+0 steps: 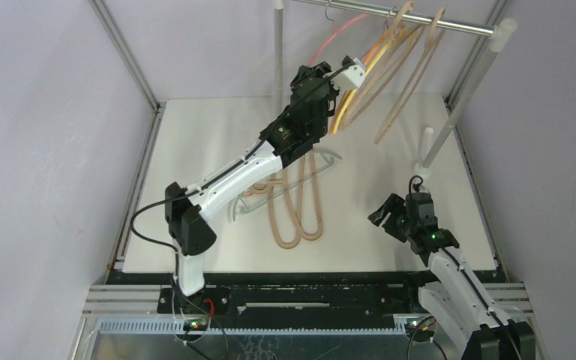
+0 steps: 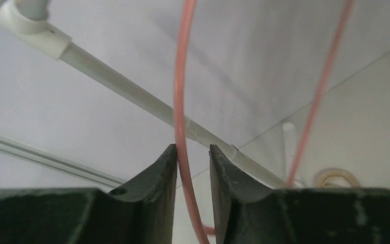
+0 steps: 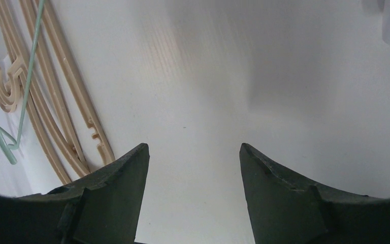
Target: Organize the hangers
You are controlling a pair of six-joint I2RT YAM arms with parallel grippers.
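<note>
A thin pink hanger hangs from the silver rail, beside an orange one and thick beige hangers. My left gripper is raised up to it. In the left wrist view the pink wire runs between the slightly parted jaws of that gripper; it rests against the left finger, with a gap to the right one. More beige hangers and a pale-green one lie on the table. My right gripper hovers open and holds nothing.
The rack's slanted white upright and a short white post stand at the right back. Another upright rises behind the left arm. Beige hangers and the green wire lie left of the right gripper.
</note>
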